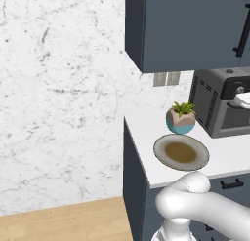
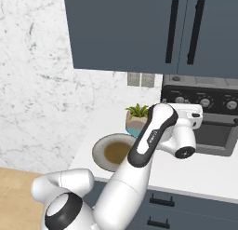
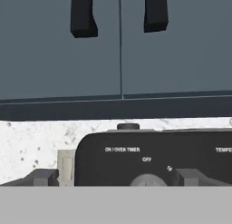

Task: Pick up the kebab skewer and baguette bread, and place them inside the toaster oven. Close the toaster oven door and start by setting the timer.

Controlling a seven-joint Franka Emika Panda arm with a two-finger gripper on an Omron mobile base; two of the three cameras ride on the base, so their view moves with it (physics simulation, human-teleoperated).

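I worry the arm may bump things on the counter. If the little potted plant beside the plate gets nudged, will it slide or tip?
The potted plant looks squat and wider than tall, so it would probably slide rather than tip. Its rounded pot suggests it might rock or roll if knocked over. It stands near the plate and toaster oven, so a push could drive it into either.

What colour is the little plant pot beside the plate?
The plant pot is pinkish-tan on top and teal blue at the bottom, clearest in the left base view.

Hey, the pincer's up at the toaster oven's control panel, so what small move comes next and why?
Probably ease the pincer forward onto the round grey timer knob between its tips. The boxy dark grey toaster oven looks closed, the brown-centred grey plate holds no food, and the knob sits under "OFF".
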